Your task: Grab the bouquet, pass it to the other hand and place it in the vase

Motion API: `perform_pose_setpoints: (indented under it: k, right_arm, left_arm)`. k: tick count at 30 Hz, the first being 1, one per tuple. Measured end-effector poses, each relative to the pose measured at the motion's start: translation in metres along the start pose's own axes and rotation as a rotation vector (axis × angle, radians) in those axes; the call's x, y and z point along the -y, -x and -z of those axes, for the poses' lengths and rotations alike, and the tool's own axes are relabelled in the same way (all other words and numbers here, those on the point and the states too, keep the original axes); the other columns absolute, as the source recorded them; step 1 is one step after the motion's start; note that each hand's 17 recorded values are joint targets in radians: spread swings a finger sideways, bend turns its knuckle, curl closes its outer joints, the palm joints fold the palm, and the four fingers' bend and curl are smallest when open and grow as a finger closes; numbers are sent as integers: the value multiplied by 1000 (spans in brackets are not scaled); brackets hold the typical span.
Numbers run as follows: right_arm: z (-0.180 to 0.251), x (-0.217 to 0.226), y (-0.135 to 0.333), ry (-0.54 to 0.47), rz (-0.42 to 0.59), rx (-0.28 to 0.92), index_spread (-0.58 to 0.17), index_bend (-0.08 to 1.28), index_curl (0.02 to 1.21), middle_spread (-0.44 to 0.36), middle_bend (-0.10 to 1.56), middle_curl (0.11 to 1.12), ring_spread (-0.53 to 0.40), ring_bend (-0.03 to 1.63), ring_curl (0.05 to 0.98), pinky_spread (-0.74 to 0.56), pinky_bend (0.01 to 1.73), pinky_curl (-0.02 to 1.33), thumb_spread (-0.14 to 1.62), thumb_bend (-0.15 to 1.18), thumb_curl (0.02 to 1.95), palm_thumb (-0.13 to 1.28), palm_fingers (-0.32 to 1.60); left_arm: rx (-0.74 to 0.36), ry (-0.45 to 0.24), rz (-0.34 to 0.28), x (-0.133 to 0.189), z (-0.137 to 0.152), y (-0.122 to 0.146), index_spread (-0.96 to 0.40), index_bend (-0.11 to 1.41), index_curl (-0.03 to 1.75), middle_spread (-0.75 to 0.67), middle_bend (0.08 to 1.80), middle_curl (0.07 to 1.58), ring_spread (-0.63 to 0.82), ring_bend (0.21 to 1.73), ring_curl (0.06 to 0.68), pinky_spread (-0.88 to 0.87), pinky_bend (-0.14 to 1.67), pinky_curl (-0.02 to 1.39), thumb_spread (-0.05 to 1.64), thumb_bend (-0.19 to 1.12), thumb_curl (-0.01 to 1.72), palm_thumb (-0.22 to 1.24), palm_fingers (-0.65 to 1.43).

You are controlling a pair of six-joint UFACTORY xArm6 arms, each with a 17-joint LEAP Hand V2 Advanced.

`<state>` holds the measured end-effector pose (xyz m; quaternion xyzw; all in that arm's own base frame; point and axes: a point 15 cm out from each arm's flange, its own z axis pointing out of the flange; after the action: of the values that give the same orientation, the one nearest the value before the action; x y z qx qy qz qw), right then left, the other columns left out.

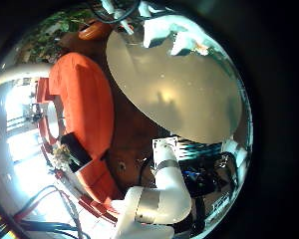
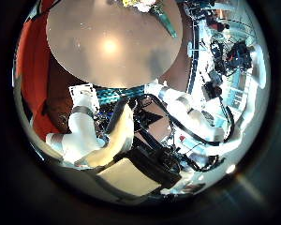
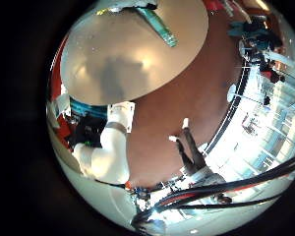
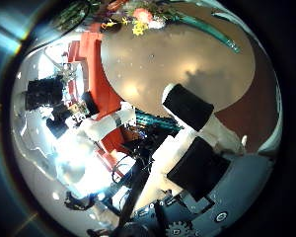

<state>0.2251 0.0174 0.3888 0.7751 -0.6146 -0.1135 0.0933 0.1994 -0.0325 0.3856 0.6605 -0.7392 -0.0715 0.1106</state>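
**A:** What is the surface like?

**B:** A round, smooth bench (image 4: 187, 69) fills the middle of every palm view. It is bare across its centre, with a soft glare of light on it. The right hand's little-finger view shows a shadow on the top.

**A:** Where is the bouquet?

**B:** The bouquet (image 4: 138, 18) lies at the bench's rim, well away from both hands. Its flowers and leaves spread along that edge. The vase (image 4: 227, 38), a long ribbed shape, sits on the same side of the bench, right up against the bouquet. I cannot tell whether it stands or lies.

**A:** And the hands?

**B:** The right hand (image 4: 192, 133) is off the bench. Its fingers (image 4: 187, 105) are spread apart with nothing between them. The left hand (image 2: 131, 164) shows only its body, so I cannot tell how its fingers are set.

**A:** What about the room?

**B:** A curved sofa (image 1: 80, 100) sits just beside the bench on a dark floor (image 3: 221, 88). A white arm (image 3: 108, 147) rises near the bench's edge. Bright windows (image 1: 15, 129) lie beyond the sofa.
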Motion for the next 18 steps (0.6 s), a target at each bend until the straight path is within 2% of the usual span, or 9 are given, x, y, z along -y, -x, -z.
perform_pose_setpoints:
  k: [11,18]
  right_arm:
    - [1,-2,-11,-5,-15,-4,-448,189,406,-114,338,426,-153,636,179,333,498,1,1264,-15,336,560,558]
    - [-1,-6,-30,-3,-58,23,-446,180,402,-121,339,427,-162,643,179,328,504,2,1264,-15,336,560,557]
  left_arm:
    - [-13,7,-3,-4,-1,-2,-23,176,348,306,185,312,435,622,186,456,336,335,1182,-18,319,346,174]
    - [2,14,-62,-5,-3,-14,-23,177,349,306,185,311,435,622,185,456,335,336,1182,-19,318,347,175]
